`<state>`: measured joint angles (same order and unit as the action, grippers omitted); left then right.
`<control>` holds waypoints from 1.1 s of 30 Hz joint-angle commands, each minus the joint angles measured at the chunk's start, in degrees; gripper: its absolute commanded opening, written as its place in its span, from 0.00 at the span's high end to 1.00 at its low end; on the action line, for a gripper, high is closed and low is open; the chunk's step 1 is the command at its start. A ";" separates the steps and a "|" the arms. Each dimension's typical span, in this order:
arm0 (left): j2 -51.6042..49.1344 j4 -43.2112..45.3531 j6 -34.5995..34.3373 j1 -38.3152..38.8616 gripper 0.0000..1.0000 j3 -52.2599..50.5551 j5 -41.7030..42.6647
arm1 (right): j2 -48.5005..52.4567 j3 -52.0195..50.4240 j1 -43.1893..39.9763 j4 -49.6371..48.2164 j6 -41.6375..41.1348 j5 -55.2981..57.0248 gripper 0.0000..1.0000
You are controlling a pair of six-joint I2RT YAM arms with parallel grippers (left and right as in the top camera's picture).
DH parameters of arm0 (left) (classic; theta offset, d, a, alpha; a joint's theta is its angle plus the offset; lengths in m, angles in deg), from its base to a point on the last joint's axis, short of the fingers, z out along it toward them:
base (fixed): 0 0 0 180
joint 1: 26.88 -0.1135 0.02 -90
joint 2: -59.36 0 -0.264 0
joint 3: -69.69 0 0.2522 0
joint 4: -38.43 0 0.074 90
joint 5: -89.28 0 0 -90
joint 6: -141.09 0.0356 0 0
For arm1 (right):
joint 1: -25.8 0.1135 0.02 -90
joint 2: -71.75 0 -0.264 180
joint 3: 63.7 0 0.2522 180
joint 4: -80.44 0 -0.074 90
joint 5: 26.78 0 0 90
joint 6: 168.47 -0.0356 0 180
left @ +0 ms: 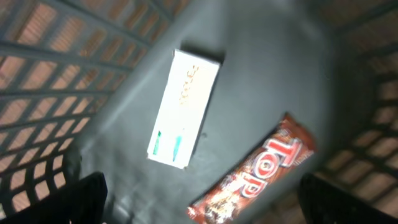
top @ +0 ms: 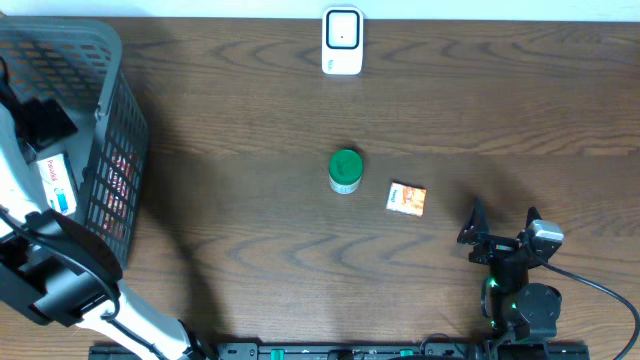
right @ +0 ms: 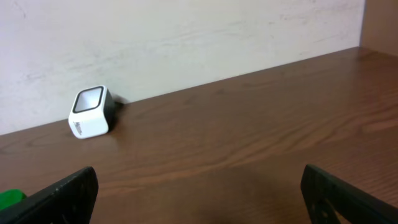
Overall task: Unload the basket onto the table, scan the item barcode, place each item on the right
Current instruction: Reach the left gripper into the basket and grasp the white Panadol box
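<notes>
Grey plastic lattice basket holds a flat white carton and a glossy red foil candy bar beneath the wide-open, empty left claw. Right of the basket, on the wood-grain counter: green-lidded jar, orange packet, white scanner, right claw agape.

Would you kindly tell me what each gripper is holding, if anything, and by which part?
Nothing is held: the left gripper is open above the white box, the right gripper open over the table.
</notes>
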<state>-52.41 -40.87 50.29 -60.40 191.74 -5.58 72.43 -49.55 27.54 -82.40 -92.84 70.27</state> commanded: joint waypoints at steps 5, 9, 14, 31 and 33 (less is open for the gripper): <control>-0.57 8.90 7.10 -2.78 0.02 -10.49 -2.49 | -0.35 -0.07 -0.68 0.22 0.74 -0.09 0.01; -0.57 14.21 7.74 -4.37 0.01 -15.41 -2.49 | -0.35 -0.07 -0.68 0.22 0.74 -0.09 0.01; -0.59 19.98 8.31 -5.70 0.02 -19.52 -1.77 | -0.35 -0.07 -0.68 0.22 0.74 -0.09 0.01; -9.11 23.67 8.20 -5.86 0.02 -21.84 0.57 | -0.35 -0.07 -0.68 0.22 0.74 -0.09 0.01; -10.16 23.67 7.50 -5.86 0.02 -21.84 0.63 | -0.35 -0.07 -0.68 0.22 0.74 -0.09 0.01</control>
<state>-59.01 -16.81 57.53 -66.21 170.86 -4.99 72.43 -49.55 27.54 -82.40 -92.86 70.27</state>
